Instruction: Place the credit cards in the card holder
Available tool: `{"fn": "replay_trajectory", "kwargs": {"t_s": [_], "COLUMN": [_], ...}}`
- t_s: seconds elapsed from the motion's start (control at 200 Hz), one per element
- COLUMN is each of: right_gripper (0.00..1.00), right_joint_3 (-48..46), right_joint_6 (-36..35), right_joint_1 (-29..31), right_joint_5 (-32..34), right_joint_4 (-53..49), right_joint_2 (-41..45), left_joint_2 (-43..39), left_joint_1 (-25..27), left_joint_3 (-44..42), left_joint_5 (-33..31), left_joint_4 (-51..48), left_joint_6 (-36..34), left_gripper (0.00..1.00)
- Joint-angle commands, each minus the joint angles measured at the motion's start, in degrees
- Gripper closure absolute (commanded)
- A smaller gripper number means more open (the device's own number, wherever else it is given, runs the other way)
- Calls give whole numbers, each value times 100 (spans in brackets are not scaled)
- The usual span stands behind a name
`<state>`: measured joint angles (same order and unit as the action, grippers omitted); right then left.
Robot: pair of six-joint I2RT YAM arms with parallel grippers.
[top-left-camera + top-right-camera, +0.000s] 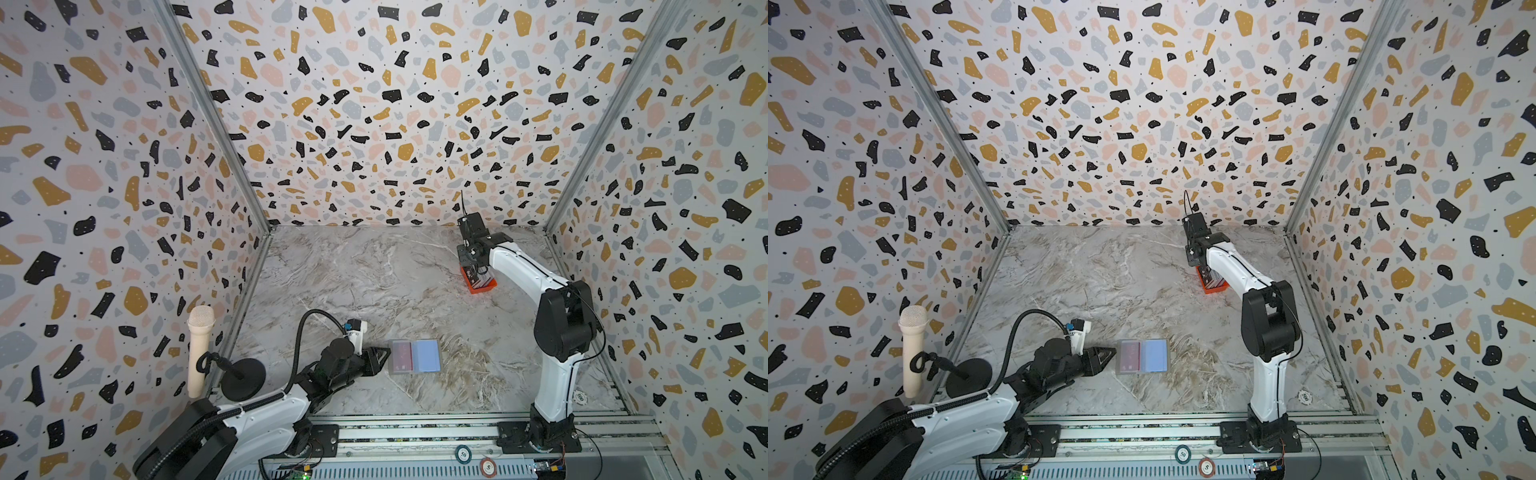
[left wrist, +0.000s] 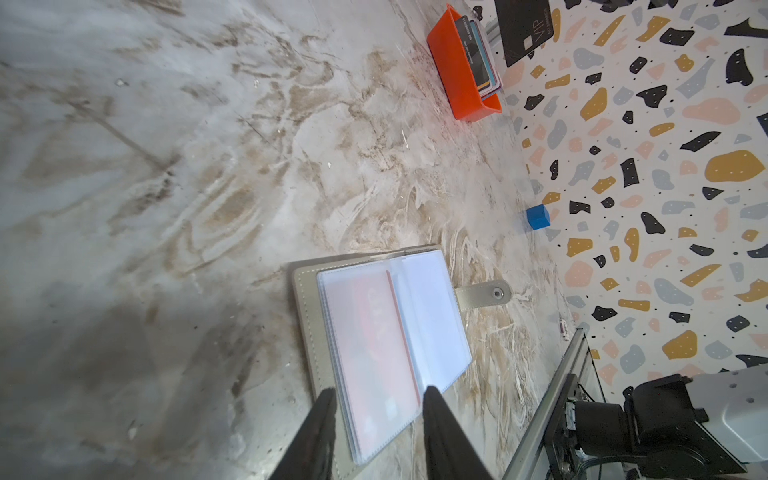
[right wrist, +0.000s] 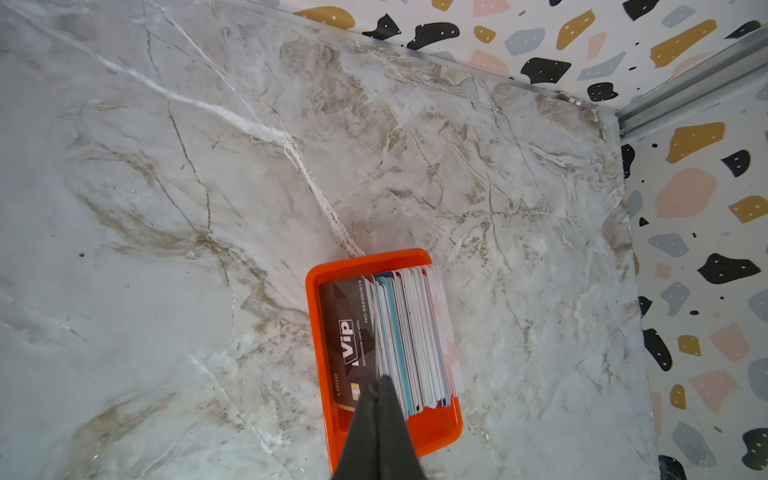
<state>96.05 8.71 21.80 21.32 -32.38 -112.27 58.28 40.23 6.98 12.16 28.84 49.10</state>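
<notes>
Card holder (image 1: 414, 356) (image 1: 1143, 356): open flat on the marble table (image 1: 353, 282) near the front rail, long axis left to right in both top views, spine running near to far. Red VIP card (image 2: 370, 345) in the left pocket leaf, pale blue leaf beside it, snap tab (image 2: 484, 293) jutting off the blue side.

Left arm: laid low over the table from the front left corner, forearm nearly level. Left gripper (image 1: 387, 353) (image 2: 380, 392) right at the holder's left edge, fingers (image 2: 320, 428) spread apart either side of the red-card leaf's edge; contact hard to judge.

Farther back, toward the right wall: orange tray (image 1: 484, 286) (image 3: 436, 432) packed with credit cards (image 3: 415, 340) standing on edge, long sides along the tray's length.

Right arm: stretched forward, wrist angled down over the tray. Right gripper (image 3: 380, 382) pressed together, seemingly pinching a black VIP card (image 2: 524, 31) by its top edge, upright above the stack.
</notes>
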Motion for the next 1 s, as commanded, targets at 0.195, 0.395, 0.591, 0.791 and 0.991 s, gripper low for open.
{"fn": "replay_trajectory", "kwargs": {"t_s": [0.195, 0.395, 0.591, 0.791, 0.991], "right_gripper": [100, 100, 100, 100, 100], "right_joint_3": [-586, -1392, -2089, -2813, -3525], "right_joint_6": [230, 523, 798, 1269, 1819], "right_joint_1": [313, 901, 1579, 2128, 2430], "right_joint_5": [-640, -1464, -2528, -3745, -4514], "right_joint_4": [343, 845, 1380, 2109, 2988], "right_joint_2": [1087, 2149, 3105, 3921, 4532], "left_joint_2": [-241, -445, -488, -505, -567], "left_joint_1": [-57, -312, -620, -683, -683], "left_joint_3": [31, 48, -27, 1, -47], "left_joint_5": [392, 729, 1027, 1164, 1263], "left_joint_4": [884, 1623, 2877, 3830, 4438], "left_joint_6": [120, 455, 986, 1391, 1643], "left_gripper": [57, 52, 49, 48, 45]}}
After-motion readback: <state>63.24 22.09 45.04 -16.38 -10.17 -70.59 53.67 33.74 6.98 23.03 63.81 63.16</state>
